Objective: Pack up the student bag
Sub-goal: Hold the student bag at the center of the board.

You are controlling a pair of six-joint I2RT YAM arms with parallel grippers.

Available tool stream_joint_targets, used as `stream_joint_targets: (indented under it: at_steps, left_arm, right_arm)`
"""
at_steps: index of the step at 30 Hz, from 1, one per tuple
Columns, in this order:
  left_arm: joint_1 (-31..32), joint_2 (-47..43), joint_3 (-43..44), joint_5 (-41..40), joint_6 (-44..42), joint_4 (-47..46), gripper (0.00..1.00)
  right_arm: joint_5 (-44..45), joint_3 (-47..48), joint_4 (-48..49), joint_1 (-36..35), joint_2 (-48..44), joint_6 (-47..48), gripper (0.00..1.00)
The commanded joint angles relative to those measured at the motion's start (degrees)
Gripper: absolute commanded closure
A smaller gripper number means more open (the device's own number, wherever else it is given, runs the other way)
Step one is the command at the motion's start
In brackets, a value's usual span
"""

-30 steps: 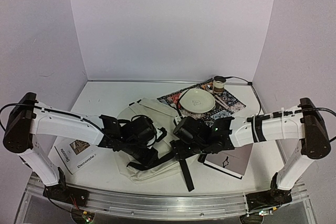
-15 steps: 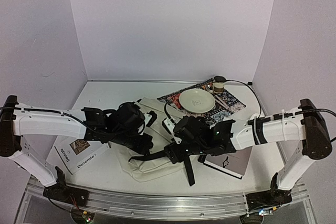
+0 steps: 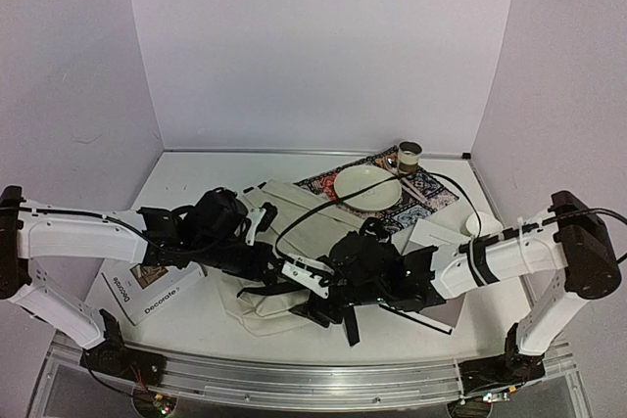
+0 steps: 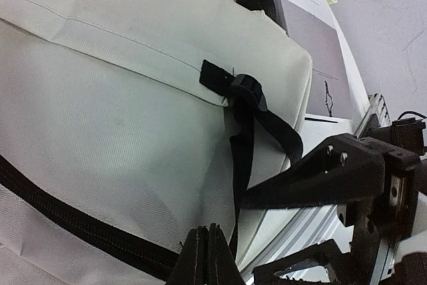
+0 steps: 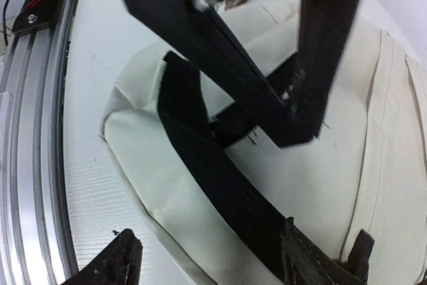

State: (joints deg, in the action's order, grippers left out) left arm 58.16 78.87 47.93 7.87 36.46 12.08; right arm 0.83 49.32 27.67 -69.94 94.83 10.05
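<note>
The cream student bag [image 3: 299, 232] lies flat in the middle of the table, with black straps trailing toward the near edge. In the left wrist view its fabric [image 4: 120, 98], black zipper [image 4: 67, 213] and a strap [image 4: 250, 131] fill the frame. My left gripper [image 3: 266, 261] is shut, its fingertips [image 4: 208, 258] pressed together just over the fabric beside the zipper; nothing shows between them. My right gripper [image 3: 315, 299] is open over the bag's near corner, its jaws wide apart [image 5: 213, 258] either side of a broad black strap [image 5: 220, 185].
A white plate [image 3: 365, 188] sits on a patterned mat [image 3: 436, 193] at the back right, with a cup [image 3: 409, 155] behind it. A "Decorate" booklet [image 3: 152, 293] lies near left. A grey notebook [image 3: 439, 308] lies near right. The aluminium rail [image 3: 313, 379] runs along the near edge.
My left arm has drawn back to the left. My right arm has swung toward the near left, down over the bag's straps. The bag lies where it was, much the same shape.
</note>
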Motion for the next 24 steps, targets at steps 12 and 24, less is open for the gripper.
stream_joint_targets:
  at_steps: [12,24]
  left_arm:
    - [-2.5,-4.7,-2.9,4.7,5.5,-10.3,1.0]
    - [-4.3,-4.1,-4.2,4.0,6.3,-10.3,1.0]
  right_arm:
    - [1.4,2.0,2.1,-1.8,5.6,13.4,0.39]
    - [7.8,2.3,-1.4,-3.6,4.8,16.4,0.85]
